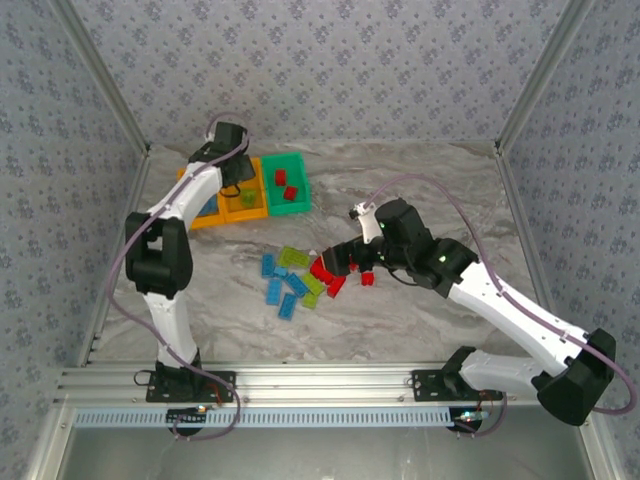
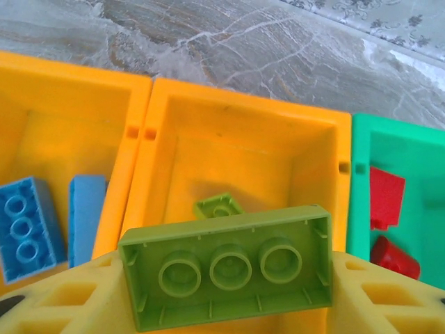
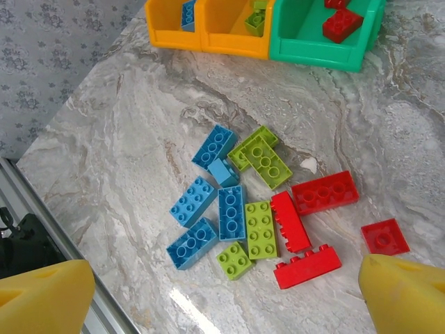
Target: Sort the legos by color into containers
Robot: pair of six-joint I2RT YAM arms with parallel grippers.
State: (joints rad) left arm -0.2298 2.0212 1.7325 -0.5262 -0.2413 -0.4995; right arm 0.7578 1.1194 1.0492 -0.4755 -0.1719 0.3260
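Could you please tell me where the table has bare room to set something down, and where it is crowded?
Free: the marble table between the containers and the lego pile; the far-right stretch up to the wall; the strip between pile and near rail. Crowded: the pile, bricks touching, with the right end effector over its red side.

A grey marbled table [image 1: 420, 190] is enclosed by walls [image 1: 330, 60] papered in a pale floral pattern. A ribbed metal rail [image 1: 320, 382] is fixed along its near edge.

No readable txt, labels, brands or nos. anywhere in view.
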